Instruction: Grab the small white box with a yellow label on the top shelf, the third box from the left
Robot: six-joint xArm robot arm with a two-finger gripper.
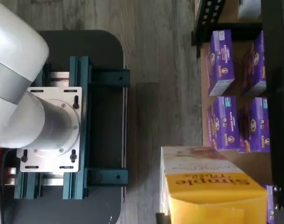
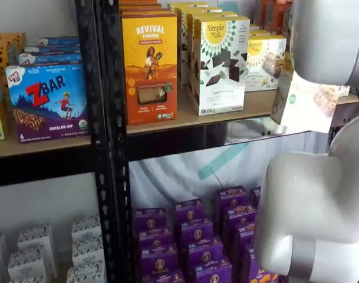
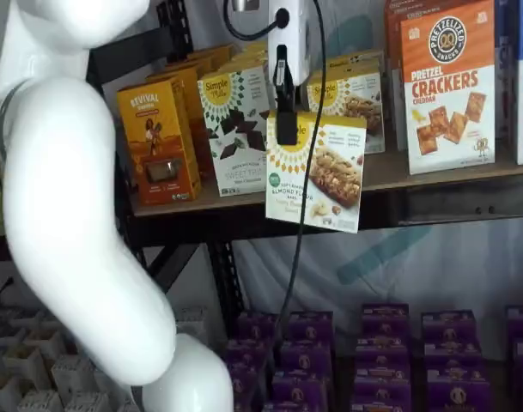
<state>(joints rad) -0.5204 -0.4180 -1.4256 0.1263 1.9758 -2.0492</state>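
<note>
While my gripper [image 3: 286,129] hangs in front of the top shelf [image 3: 433,172], its black fingers are closed on the upper edge of the small white box [image 3: 317,176], which dangles clear of the board, tilted. I judge it a light, thin carton, easily crushed; a pinch near that top edge lets it swing.

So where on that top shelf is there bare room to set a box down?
Bare board on the top shelf lies before the rear cream box, between the chocolate-piece box and the crackers box. Leftward, boxes crowd. The gripper holds the small white box out front.
</note>
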